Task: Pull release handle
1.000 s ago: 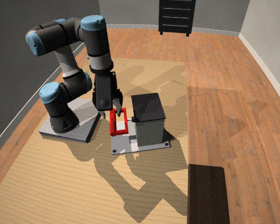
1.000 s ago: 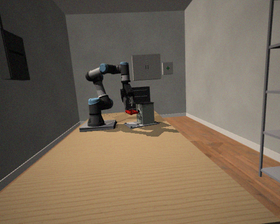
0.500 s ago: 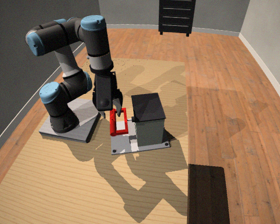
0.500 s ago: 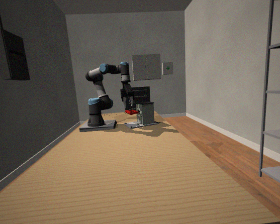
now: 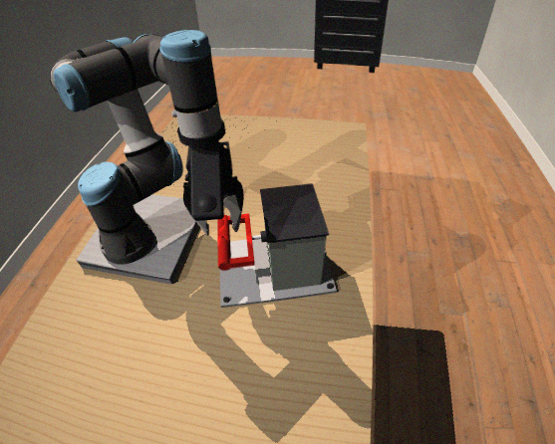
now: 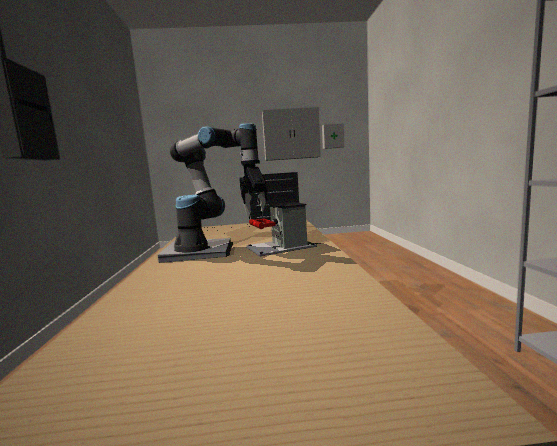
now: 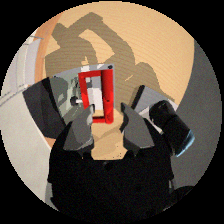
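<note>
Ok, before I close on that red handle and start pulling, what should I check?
1. Gripper open and holding nothing: ok.
2. Fingers on either side of the red handle's outer bar: ok in the wrist view.
3. Fingers low enough to catch the bar: cannot tell.
4. Gripper free of the grey box: ok, a gap shows from the top.
5. Handle pulled out: not ok, it sits close to the box.
</note>
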